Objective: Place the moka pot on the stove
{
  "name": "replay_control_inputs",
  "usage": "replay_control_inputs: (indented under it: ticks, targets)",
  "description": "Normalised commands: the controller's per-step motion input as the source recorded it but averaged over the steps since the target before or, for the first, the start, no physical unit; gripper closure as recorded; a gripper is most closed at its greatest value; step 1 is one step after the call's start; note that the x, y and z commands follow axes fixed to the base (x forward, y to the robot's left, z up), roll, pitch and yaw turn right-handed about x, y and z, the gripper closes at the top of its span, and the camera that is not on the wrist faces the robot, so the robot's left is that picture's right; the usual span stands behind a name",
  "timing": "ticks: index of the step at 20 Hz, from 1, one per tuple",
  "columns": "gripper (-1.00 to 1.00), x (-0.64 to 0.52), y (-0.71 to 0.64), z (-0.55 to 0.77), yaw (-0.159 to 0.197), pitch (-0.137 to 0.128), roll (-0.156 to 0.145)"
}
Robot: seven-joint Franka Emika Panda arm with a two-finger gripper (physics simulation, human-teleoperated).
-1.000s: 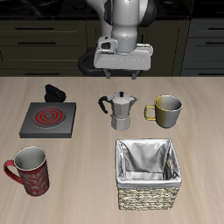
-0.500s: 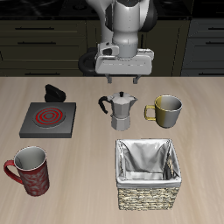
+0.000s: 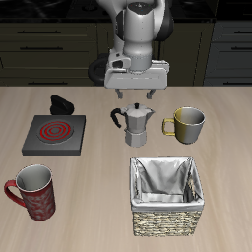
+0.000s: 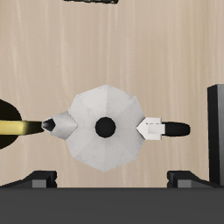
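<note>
Silver-grey moka pot (image 3: 135,124) directly beneath the end effector (image 3: 136,95), apart.

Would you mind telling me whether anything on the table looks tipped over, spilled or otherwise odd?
Nothing stands out. The moka pot, both mugs and the basket stand upright, the stove lies flat, and the open claw hangs above the pot.

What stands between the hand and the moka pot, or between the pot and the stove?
Nothing visible. The open hand hangs directly above the moka pot, and bare table separates the pot from the stove.
</note>
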Motion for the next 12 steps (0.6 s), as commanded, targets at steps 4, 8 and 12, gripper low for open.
replay_control_inputs:
  ticks: [4,8,12]
  targets:
    - [-1.0,0.03,0.04,-0.14,0.01,0.01,0.013]
    - [-1.0,0.03,0.02,-0.13,0.001,0.017,0.011]
    - [-1.0,-0.01,-0.03,-0.08,-0.006,0.006,0.002]
